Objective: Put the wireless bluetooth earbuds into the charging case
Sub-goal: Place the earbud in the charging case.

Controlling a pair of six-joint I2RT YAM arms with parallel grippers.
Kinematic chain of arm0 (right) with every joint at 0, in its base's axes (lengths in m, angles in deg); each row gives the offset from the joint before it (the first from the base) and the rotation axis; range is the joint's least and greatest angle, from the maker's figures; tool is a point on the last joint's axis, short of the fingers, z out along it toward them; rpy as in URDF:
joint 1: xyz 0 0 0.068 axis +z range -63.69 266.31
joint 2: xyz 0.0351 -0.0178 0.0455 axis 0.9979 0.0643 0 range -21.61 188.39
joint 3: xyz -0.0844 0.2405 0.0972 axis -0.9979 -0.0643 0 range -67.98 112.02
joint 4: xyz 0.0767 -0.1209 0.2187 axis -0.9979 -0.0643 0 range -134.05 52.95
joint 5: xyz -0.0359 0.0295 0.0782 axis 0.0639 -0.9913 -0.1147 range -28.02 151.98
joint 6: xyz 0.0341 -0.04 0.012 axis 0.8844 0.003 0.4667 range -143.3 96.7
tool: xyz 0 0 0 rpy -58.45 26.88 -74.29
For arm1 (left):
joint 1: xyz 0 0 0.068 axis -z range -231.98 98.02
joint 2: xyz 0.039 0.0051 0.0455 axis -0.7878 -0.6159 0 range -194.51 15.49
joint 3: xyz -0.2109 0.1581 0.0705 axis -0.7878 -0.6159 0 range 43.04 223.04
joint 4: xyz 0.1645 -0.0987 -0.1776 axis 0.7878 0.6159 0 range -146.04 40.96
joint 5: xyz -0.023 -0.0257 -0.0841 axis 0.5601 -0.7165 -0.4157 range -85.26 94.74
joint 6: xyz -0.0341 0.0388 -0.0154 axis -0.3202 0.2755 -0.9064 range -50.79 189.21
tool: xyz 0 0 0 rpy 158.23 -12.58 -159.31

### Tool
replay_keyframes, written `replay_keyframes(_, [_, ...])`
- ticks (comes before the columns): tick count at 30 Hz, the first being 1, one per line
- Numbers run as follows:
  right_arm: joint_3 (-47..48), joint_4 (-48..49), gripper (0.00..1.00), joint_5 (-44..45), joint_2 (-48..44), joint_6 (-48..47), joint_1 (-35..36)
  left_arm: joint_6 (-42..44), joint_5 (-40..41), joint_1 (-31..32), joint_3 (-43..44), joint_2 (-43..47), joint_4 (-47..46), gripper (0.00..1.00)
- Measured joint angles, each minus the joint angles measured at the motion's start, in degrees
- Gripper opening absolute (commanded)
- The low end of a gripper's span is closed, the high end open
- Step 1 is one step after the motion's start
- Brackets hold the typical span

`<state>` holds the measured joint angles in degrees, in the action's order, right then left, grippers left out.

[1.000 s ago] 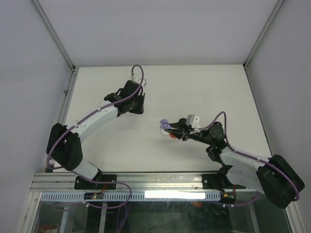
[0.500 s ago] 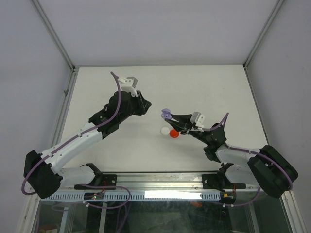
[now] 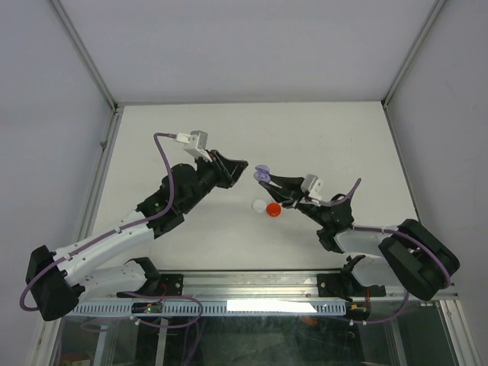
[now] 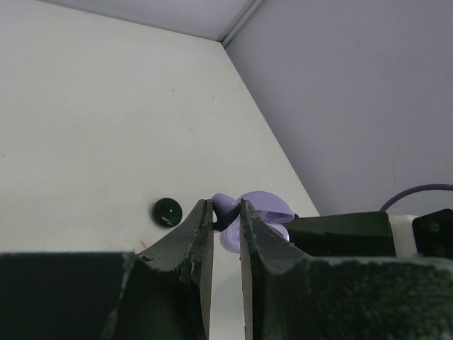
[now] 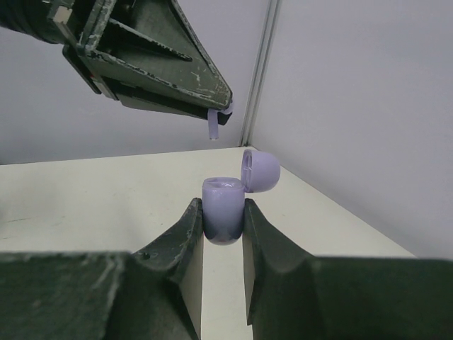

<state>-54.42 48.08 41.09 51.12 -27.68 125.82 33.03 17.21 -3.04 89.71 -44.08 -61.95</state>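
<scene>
A purple earbud (image 5: 214,127) hangs just over its open charging case (image 5: 224,198).
Near the middle of the counter (image 3: 191,137), a red round piece (image 3: 273,210) and a white round piece (image 3: 259,204) lie side by side. Past them the right end effector (image 5: 223,218) squeezes the case in the air. The left end effector (image 4: 225,212) pinches the earbud, stem down.

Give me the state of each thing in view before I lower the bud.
purple charging case: lid open, clamped in the right claw
purple earbud: pinched in the left claw, clear of the case, not inserted
left claw: shut on the earbud
right claw: shut on the case
red case, white case: side by side on the table
</scene>
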Motion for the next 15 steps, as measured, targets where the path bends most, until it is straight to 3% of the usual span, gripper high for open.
replay_keyframes(15, [0.0, 1.3, 0.00, 1.2, 0.4, 0.5, 0.4, -2.4, 3.5, 6.2, -2.8, -1.8, -11.3, 0.17])
